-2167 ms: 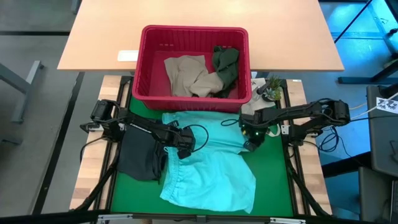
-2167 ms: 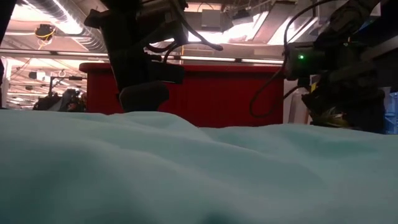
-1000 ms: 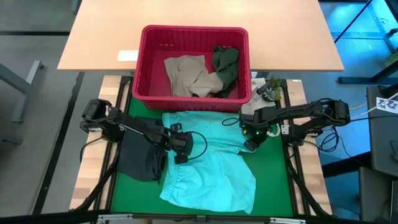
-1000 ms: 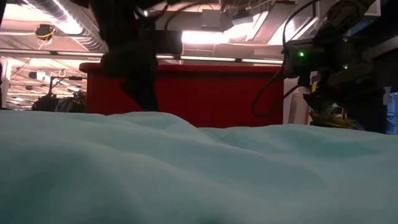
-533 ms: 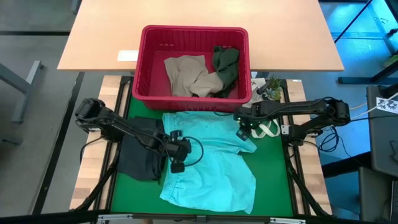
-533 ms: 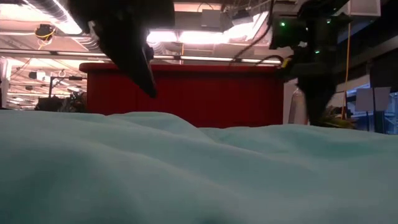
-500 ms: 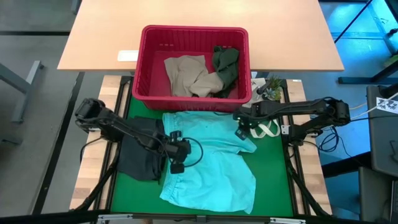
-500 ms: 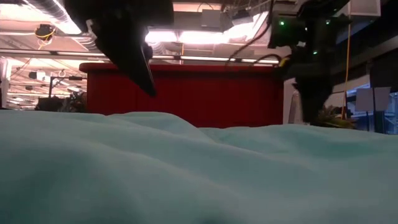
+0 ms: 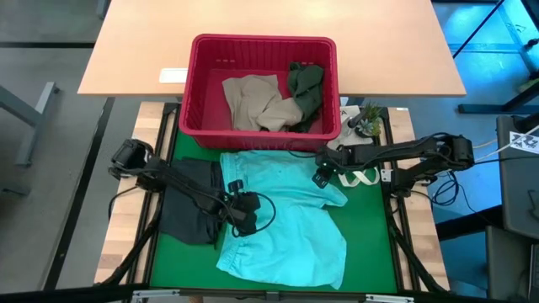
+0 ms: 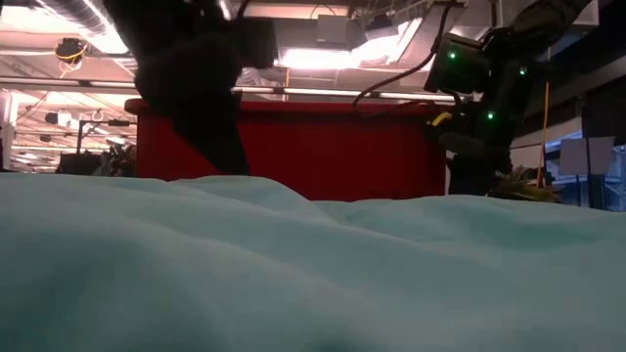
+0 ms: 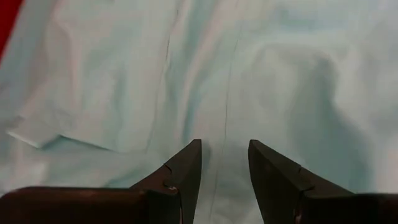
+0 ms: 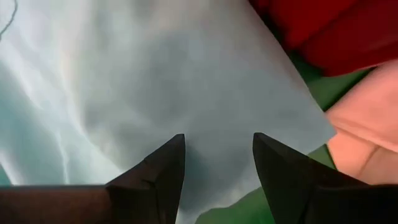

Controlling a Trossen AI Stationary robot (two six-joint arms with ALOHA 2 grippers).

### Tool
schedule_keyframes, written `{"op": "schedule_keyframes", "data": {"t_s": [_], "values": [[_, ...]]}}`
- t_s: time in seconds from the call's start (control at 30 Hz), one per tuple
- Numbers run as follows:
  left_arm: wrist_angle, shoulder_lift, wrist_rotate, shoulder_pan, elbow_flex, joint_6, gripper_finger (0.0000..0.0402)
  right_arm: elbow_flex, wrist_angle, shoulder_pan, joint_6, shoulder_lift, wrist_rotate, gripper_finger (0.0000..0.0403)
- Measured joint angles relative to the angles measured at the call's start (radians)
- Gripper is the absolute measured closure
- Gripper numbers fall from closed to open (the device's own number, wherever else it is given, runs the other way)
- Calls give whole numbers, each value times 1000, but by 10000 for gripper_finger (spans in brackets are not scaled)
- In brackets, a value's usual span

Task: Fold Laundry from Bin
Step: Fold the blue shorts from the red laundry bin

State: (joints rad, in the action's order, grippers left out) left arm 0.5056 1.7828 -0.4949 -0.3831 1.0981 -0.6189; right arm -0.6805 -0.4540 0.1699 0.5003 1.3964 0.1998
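Observation:
A light teal garment (image 9: 282, 223) lies spread on the green mat (image 9: 370, 244). A black garment (image 9: 189, 210) lies at its left. The red bin (image 9: 263, 46) stands beyond them, with a beige-tan garment (image 9: 253, 101) and a dark olive one (image 9: 305, 88) inside. My left gripper (image 9: 244, 210) (image 11: 224, 149) is open over the teal garment's left half. My right gripper (image 9: 320, 177) (image 12: 217, 143) is open over the garment's far right corner (image 12: 298, 118), close to the bin. In the low view the teal cloth (image 10: 313, 274) hides both sets of fingertips. My left gripper points down at the teal garment's middle seam (image 11: 227, 118) with its fingers apart; whether they touch the cloth, I cannot tell. My right gripper points down at the cloth near the far right corner (image 12: 217, 93); whether it touches, I cannot tell.
A white cloth bag with loop handles (image 9: 362, 177) lies on the mat just right of my right gripper. A small potted plant (image 9: 366, 122) stands by the bin's right corner. A white paper (image 9: 173, 76) lies on the tan table left of the bin.
My left gripper has moved a little toward the table's near edge over the teal garment. My right gripper has gone toward the far edge and the left, from the garment's right edge to its far right corner by the bin. The garments lie as before.

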Motion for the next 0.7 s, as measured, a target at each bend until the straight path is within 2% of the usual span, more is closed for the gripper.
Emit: {"op": "schedule_keyframes", "data": {"t_s": [0.17, 0.37, 0.53, 0.7], "values": [[3, 61, 83, 6, -1, -8, 275, 25, 13, 0, 0, 0, 55, 215], [15, 64, 175, 3, -1, -8, 275, 80, 32, 1, 0, 0, 171, 215], [80, 64, 235, -3, -1, -10, 275, 121, 51, 1, 0, 0, 176, 215], [98, 63, 243, -24, -1, -27, 275, 147, 72, 0, 1, -1, 183, 215]]}}
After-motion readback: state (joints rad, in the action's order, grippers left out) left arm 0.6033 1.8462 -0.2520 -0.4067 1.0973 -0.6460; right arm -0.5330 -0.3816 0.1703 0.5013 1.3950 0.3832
